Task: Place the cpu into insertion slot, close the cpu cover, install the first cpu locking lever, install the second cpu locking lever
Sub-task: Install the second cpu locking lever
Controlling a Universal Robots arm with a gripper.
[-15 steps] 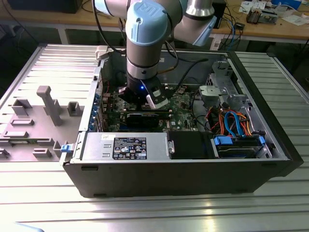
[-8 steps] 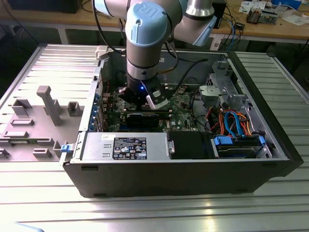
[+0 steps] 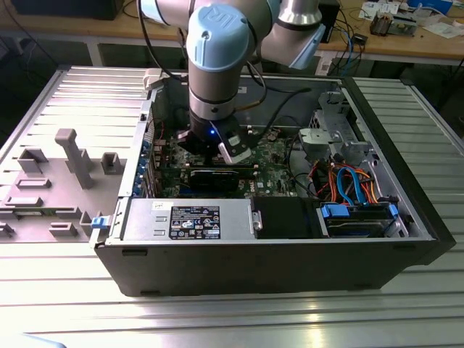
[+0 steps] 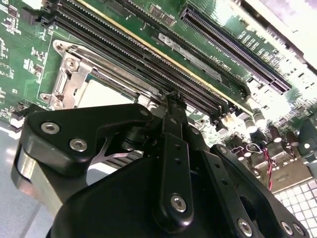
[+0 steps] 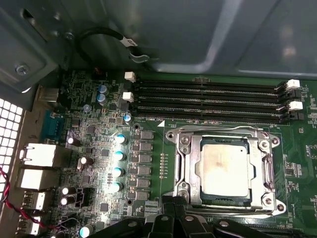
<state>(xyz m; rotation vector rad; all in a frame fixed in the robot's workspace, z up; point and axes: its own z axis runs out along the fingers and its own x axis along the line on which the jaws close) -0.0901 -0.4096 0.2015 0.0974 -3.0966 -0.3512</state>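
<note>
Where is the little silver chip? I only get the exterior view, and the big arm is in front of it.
Observer: In the first wrist view the cpu lies flat on the green board, grey top up.
Operator: Is its lid down?
Observer: Yes. The cpu cover lies flat around it, and the chip shows through its window.
Operator: And where's the grabber?
Observer: In the second wrist view the gripper hangs low over the board, its tip close to the cover's edge, beside the long memory slots.
</note>
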